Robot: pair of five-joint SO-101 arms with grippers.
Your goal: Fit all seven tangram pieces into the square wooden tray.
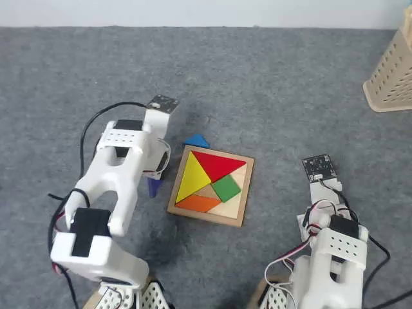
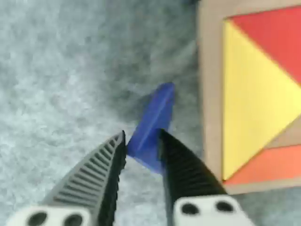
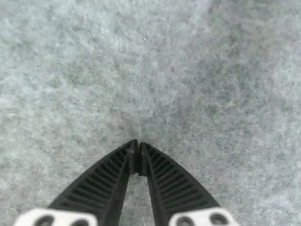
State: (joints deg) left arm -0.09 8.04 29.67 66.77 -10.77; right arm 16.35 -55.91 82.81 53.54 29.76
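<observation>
While the left fingers point(image 2: 181, 165) are closing on one dark blue piece point(image 2: 151, 123), about to pinch it near one end, that piece sits just beside the left rim of the single square wooden tray point(image 1: 212, 217); whether it touches the counter point(image 1: 290, 84) I cannot tell. Four coloured pieces lie flat inside the tray: one red triangle point(image 1: 215, 164), one yellow triangle point(image 1: 190, 177), one green square point(image 1: 226, 188) and one orange piece point(image 1: 198, 203). Tan patches between them may be bare wood or further pieces; I cannot tell which. One light blue triangle point(image 1: 197, 140) lies on the counter just beyond the tray's far left corner, touching the rim. That makes two blue pieces outside the tray and four pieces inside. The right fingers point(image 3: 113, 174) are pressed tip to tip with nothing between them, over grey counter, well apart from the tray. One beige perforated block point(image 1: 393, 71) stands at the far right edge.
</observation>
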